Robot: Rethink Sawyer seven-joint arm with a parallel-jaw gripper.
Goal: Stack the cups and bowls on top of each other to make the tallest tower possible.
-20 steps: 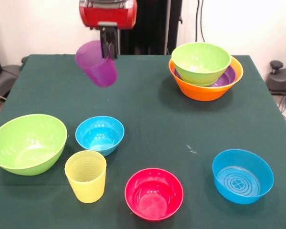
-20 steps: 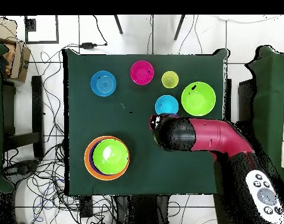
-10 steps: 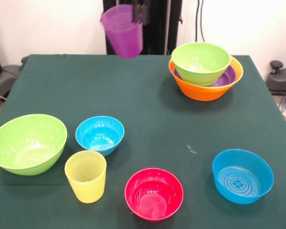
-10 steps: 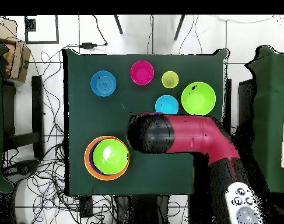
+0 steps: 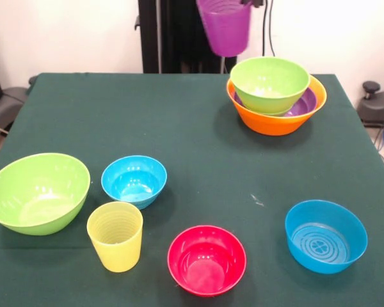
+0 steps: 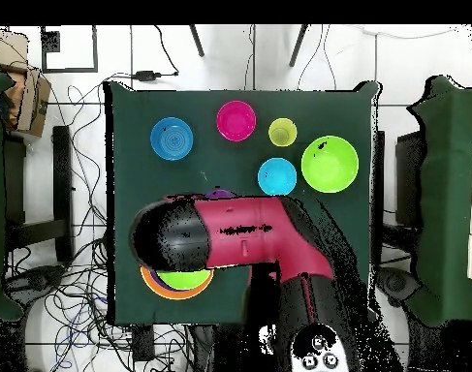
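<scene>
Tool (image 5: 255, 2) (top edge) gripping purple cup (image 5: 225, 27)

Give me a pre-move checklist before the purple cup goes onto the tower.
1. Purple cup held in the air, clear of the table: ok.
2. Grip on the cup: cannot tell; the gripper is cut off at the top edge.
3. Green bowl on top of the tower sits open side up, nothing inside: ok.
4. Tower base, the orange bowl, flat on the table: ok.
5. Cup centred over the green bowl: not ok; in the front view it hangs to the left of it.
</scene>
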